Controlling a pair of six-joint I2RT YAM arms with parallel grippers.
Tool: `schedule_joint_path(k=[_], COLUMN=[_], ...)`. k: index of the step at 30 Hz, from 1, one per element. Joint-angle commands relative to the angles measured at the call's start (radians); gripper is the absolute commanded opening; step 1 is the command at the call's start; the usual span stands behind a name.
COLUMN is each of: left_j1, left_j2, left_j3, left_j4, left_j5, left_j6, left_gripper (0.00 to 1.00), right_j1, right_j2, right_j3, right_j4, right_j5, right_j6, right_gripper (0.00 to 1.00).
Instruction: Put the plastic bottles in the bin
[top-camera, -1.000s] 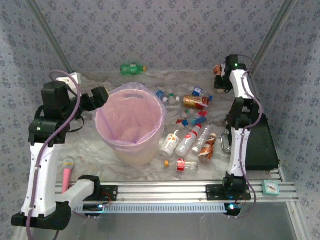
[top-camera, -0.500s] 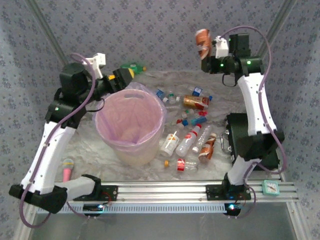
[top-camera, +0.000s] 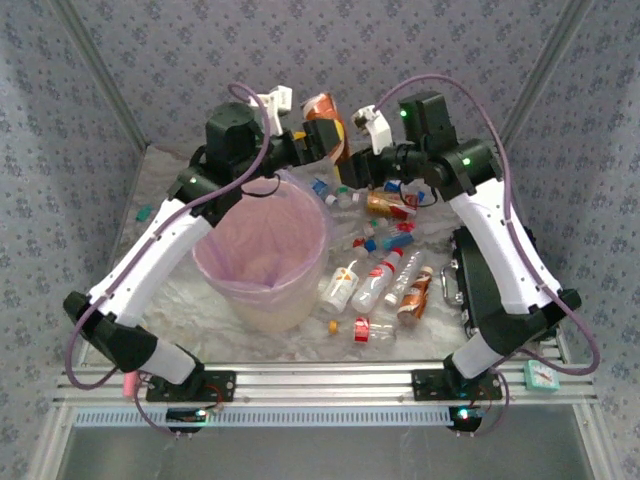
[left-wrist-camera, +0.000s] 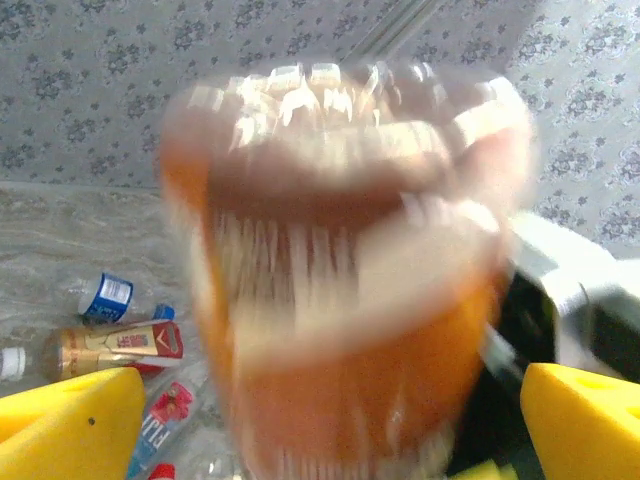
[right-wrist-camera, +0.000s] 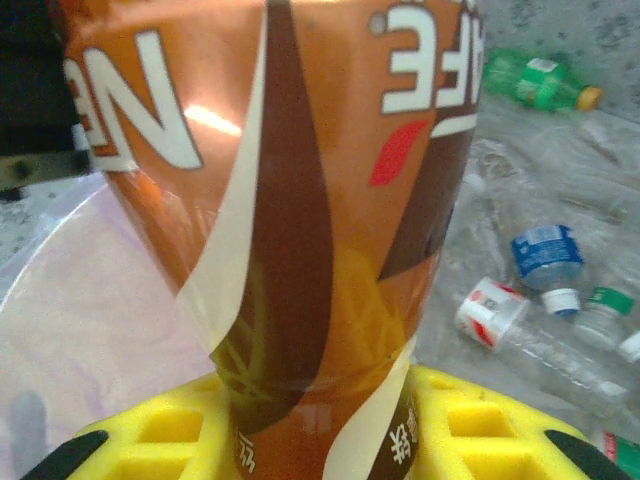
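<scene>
both arms have swung inward since a moment ago and now meet above the far rim of the large round beige bin lined with a translucent pink bag (top-camera: 268, 305). the right arm arches up from its base, elbow high, forearm reaching left. its right gripper (top-camera: 345, 168) is clamped on the orange-brown plastic bottle with a brown and cream label (top-camera: 322, 118), with the bottle's narrow end pinched between yellow fingers (right-wrist-camera: 150, 440). the left arm stretches diagonally up from the near left corner. the left gripper (top-camera: 303, 150) sits just beside that bottle, released, its yellow fingers (left-wrist-camera: 70, 425) spread wide to either side of the blurred bottle. the bottle hangs in the air, not inside the bin. other small clear plastic bottles (top-camera: 380, 280) lie scattered on the table right of the bin, and a green plastic bottle (right-wrist-camera: 540, 82) lies farther back.
</scene>
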Motion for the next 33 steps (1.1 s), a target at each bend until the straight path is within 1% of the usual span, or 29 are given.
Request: schedule_joint_path(k=[1,4,7,11,14,17,19,21,22,23,25,27,28,29,33], left_j1=[-0.011,-0.02,-0.025,-0.026,-0.026,-0.027,-0.026,-0.027,-0.025,-0.025,-0.023,-0.015,-0.013,-0.008,-0.007], left_j2=[0.015,0.017,0.023,0.012,0.001,-0.008,-0.016,-0.034,-0.045,-0.057,-0.077,-0.099,-0.106,-0.111,-0.151], left_j3=[0.053,0.056,0.061,0.054,0.056,0.065,0.086,0.129,0.153,0.187,0.257,0.308,0.328,0.346,0.323], left_j4=[0.079,0.09,0.078,0.069,0.06,0.043,0.005,-0.08,-0.126,-0.191,-0.334,-0.486,-0.551,-0.624,-0.815], left_j5=[-0.033,-0.057,-0.062,-0.075,-0.08,-0.088,-0.101,-0.131,-0.143,-0.161,-0.198,-0.225,-0.237,-0.258,-0.323], left_j6=[-0.028,-0.024,-0.018,-0.014,-0.005,0.01,0.042,0.109,0.144,0.192,0.272,0.348,0.374,0.401,0.459], left_gripper=[0.91,0.82,0.72,0.59,0.53,0.49,0.48,0.48,0.48,0.48,0.47,0.47,0.47,0.45,0.4], right_j1=[0.027,0.032,0.042,0.042,0.041,0.035,0.025,0.0,-0.018,-0.044,-0.083,-0.124,-0.141,-0.162,-0.269], right_j2=[-0.053,-0.062,-0.061,-0.061,-0.059,-0.05,-0.05,-0.064,-0.075,-0.089,-0.124,-0.169,-0.185,-0.207,-0.279], right_j3=[-0.048,-0.07,-0.075,-0.082,-0.084,-0.077,-0.069,-0.067,-0.07,-0.076,-0.101,-0.14,-0.16,-0.189,-0.328], right_j4=[0.031,0.049,0.059,0.071,0.083,0.087,0.079,0.053,0.047,0.041,0.033,0.022,0.016,0.01,0.02], right_j5=[-0.039,-0.057,-0.073,-0.071,-0.076,-0.076,-0.063,-0.06,-0.047,-0.025,0.013,0.054,0.071,0.091,0.106], right_j6=[0.014,0.02,0.018,0.02,0.028,0.036,0.037,0.037,0.039,0.049,0.071,0.076,0.08,0.087,0.117], right_gripper=[0.25,0.25,0.26,0.28,0.36,0.49,0.58,0.71,0.82,0.89,0.94,0.96,0.98,0.99,0.98])
